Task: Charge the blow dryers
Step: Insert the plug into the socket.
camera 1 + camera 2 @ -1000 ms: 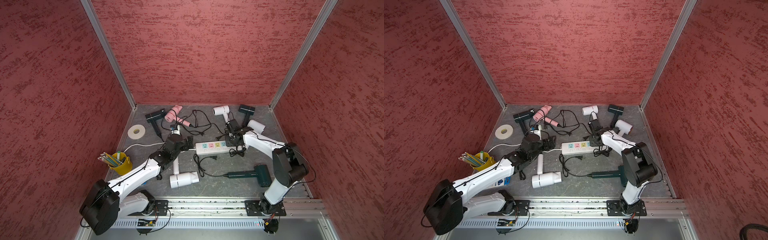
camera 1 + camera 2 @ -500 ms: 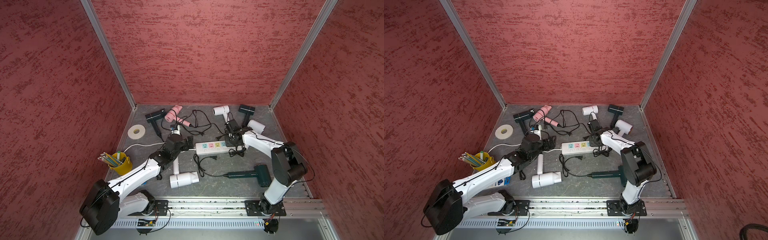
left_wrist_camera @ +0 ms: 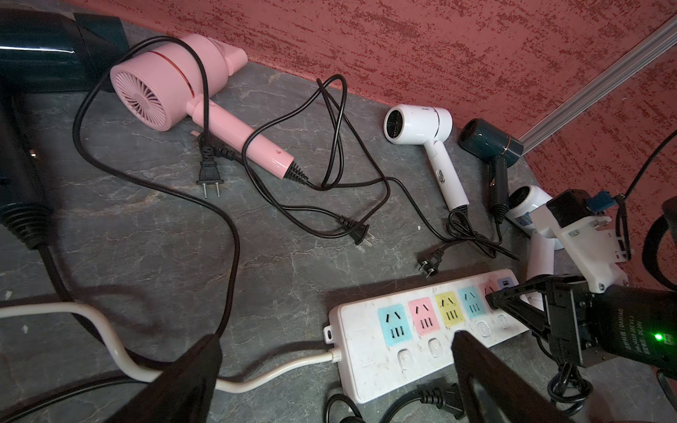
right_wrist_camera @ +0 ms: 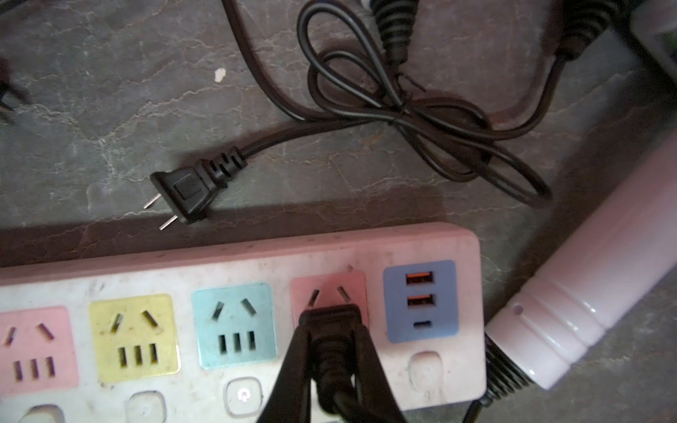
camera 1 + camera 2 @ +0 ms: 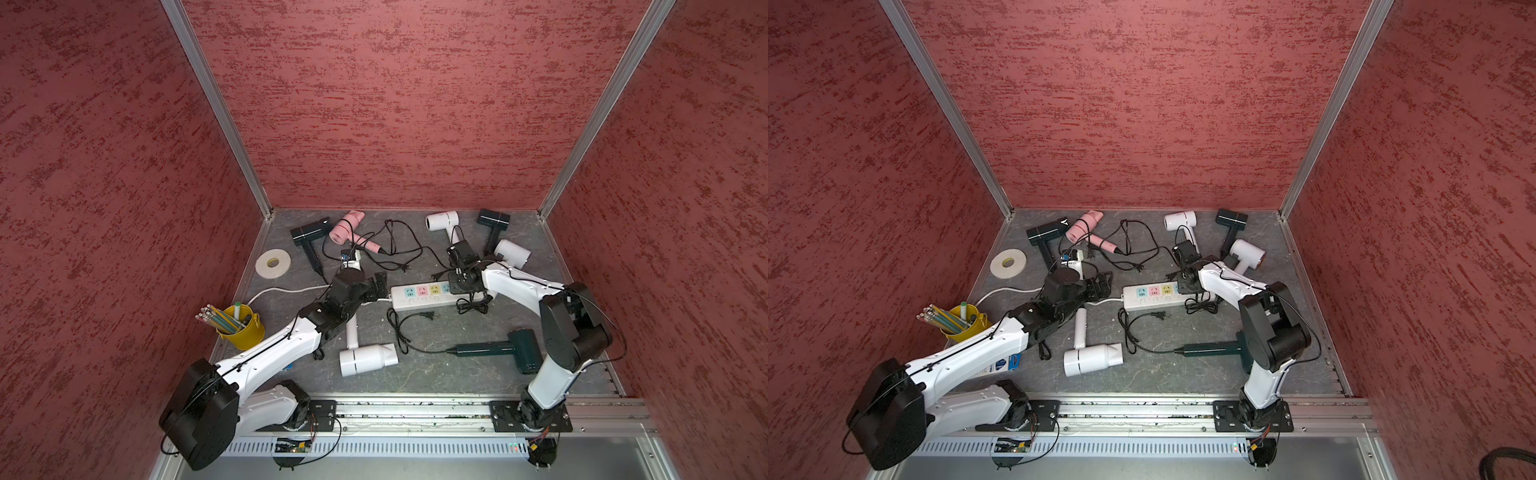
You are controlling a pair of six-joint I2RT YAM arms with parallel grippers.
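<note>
The grey tabletop (image 5: 457, 374) is littered with blow dryers (image 5: 365, 359): pink, white and dark ones along the far edge, a white and a dark green one nearer. Across the middle lies the white power strip (image 5: 419, 296), its long axis running left to right. The left tool (image 3: 335, 337) gapes wide and empty over the strip's left end. The right tool (image 3: 492, 303) is pinched on a black plug (image 4: 329, 316), held against the pink socket (image 4: 328, 293) near the strip's right end. The right arm is nearer, and I judge the push goes straight into the strip. I cannot tell whether the prongs are fully home.
</note>
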